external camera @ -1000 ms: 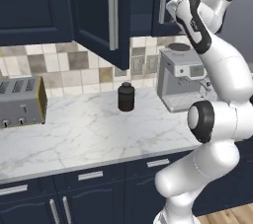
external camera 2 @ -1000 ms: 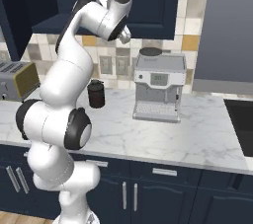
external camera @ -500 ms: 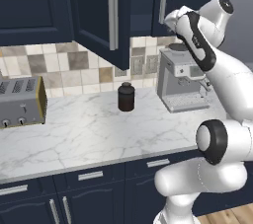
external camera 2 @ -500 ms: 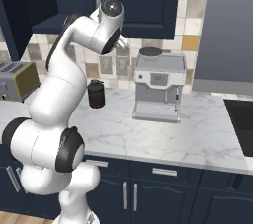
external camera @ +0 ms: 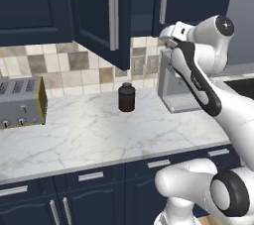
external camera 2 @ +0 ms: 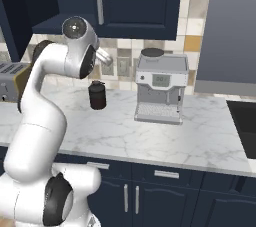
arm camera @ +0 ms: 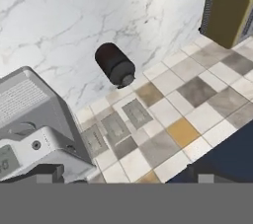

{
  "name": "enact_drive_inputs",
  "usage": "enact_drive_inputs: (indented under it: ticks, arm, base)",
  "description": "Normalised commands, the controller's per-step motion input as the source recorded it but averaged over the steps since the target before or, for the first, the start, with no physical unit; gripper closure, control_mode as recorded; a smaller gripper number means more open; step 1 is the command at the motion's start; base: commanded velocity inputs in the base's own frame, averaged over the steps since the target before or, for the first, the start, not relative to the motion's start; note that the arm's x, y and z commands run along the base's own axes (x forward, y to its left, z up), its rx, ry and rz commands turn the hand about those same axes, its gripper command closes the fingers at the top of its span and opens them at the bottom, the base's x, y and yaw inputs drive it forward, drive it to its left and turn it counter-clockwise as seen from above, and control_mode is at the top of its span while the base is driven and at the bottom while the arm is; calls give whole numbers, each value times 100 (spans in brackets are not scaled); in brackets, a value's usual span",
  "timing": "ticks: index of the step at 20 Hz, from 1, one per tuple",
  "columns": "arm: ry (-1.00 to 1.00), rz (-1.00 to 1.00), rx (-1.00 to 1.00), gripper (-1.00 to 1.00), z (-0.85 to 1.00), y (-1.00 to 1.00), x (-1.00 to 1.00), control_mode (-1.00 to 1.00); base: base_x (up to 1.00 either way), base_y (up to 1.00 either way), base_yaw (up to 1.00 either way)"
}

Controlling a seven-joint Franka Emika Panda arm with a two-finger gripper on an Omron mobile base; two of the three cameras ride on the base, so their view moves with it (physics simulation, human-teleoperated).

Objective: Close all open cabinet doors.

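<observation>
Arm lower now beside open cabinet door point(external camera: 106, 18) edge; jaws' spread unclear.

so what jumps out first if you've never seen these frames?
The white arm, rising up with its gripper near the coffee machine. Next, the navy cabinet door hanging open over the marble counter, above a small dark jar. A toaster sits far left.

Both base views look forward and down from behind the arm, sharing the counter point(external camera: 89, 135), jar point(external camera: 126, 97) and coffee machine point(external camera 2: 159, 89); hand view peers close, rolled, at the backsplash point(arm camera: 188, 104).
</observation>
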Motion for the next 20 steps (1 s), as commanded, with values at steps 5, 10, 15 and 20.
enact_drive_inputs:
  ticks: [5,10,15,20]
  arm:
    - [-1,-2,-4,-100,-3,6,-41,-100]
    - [0,0,-5,-100,-11,2,-33,-100]
    - [1,0,-18,-100,0,17,-71,-100]
    - [1,0,-26,-100,16,16,-69,-100]
  base:
    - [0,0,0]
    - [0,0,0]
    - [0,0,0]
    - [0,0,0]
